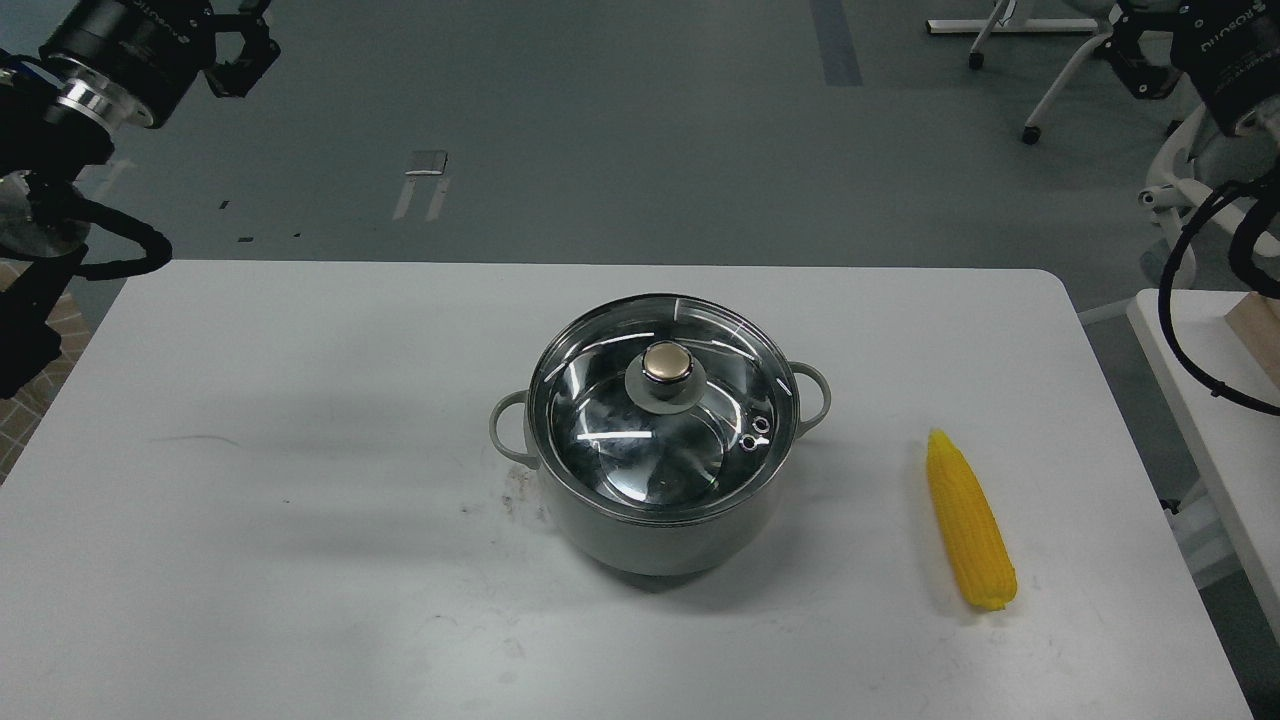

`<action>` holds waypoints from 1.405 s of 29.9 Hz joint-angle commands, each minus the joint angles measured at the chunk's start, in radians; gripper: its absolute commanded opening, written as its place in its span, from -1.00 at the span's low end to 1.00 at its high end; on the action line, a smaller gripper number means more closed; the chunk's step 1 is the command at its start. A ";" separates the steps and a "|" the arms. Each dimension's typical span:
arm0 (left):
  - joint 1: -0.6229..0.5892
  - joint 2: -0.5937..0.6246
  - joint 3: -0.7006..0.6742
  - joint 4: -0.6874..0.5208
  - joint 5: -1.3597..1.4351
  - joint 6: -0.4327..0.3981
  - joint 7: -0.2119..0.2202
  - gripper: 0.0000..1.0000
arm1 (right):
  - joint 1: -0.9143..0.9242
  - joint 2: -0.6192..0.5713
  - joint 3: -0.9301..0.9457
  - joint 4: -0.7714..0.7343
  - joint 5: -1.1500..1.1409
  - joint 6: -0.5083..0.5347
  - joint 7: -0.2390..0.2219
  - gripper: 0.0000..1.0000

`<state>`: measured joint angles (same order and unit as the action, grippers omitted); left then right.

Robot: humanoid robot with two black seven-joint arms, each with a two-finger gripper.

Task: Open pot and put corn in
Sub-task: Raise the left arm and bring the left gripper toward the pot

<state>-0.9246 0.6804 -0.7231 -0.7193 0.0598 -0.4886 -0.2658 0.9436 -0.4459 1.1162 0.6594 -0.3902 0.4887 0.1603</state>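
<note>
Hovering empty, my left gripper (240, 50) and right gripper (1140, 55) sat high at the far corners; I could not tell how wide either stood. The round grey-green steel-rimmed pot (660, 520), glass lid (665, 410) on, lay below and between them. The bright yellow tapered corn cob (968, 520), long axis running near-to-far, lay nearer my right gripper.
</note>
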 commanded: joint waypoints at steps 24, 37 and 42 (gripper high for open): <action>-0.010 -0.025 -0.013 0.025 0.081 0.000 -0.013 0.95 | -0.002 0.000 0.063 0.008 0.002 0.000 0.002 1.00; 0.042 0.139 -0.009 -0.527 0.599 0.000 -0.072 0.89 | -0.095 -0.054 0.097 0.106 0.005 0.000 0.002 1.00; 0.090 0.162 -0.009 -0.738 0.953 0.030 -0.079 0.78 | -0.109 -0.057 0.117 0.106 0.005 0.000 0.002 1.00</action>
<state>-0.8669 0.8330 -0.7311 -1.3462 0.8050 -0.4874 -0.3432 0.8443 -0.5009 1.2263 0.7653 -0.3850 0.4887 0.1627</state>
